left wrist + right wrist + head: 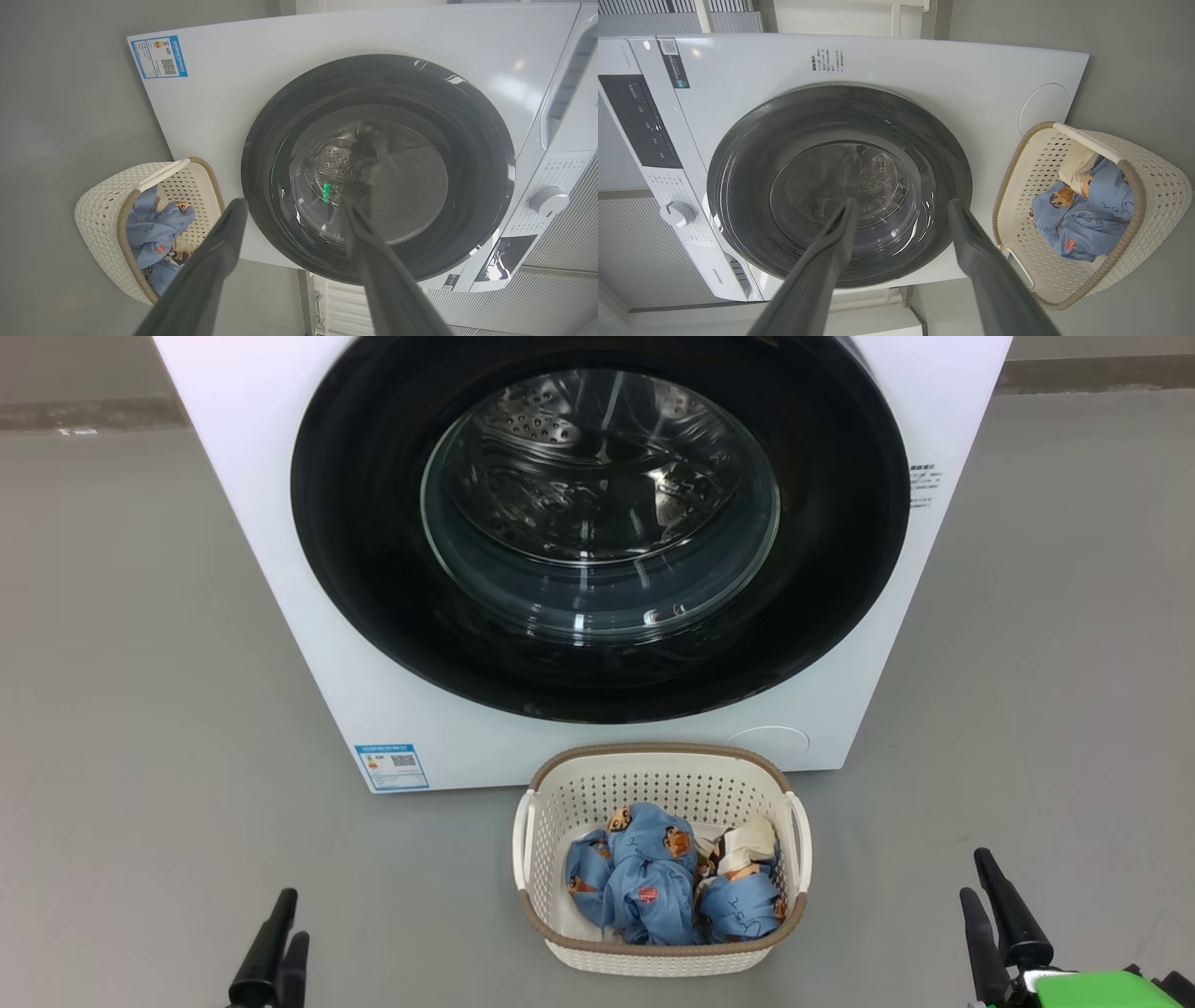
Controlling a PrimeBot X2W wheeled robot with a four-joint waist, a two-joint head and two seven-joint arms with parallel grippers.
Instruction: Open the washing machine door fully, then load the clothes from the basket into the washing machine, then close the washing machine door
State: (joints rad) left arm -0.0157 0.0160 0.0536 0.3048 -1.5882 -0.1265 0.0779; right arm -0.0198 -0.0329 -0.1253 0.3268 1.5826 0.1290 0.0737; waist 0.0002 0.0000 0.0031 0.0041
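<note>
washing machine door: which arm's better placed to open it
Left, slightly: in the head view the left gripper sits nearer the washing machine door rim than the right gripper. Both open; handle side unclear.

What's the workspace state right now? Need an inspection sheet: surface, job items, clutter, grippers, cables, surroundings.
surface: smooth grey floor
job's things: washing machine door shut on the washing machine; basket on the floor in front, clothes piled inside
clutter: nothing seen
grippers: left gripper and right gripper open, holding nothing, low on either side of the basket
cables: nothing seen
surroundings: blue label on the machine's lower front; slatted panel beside the machine
</note>
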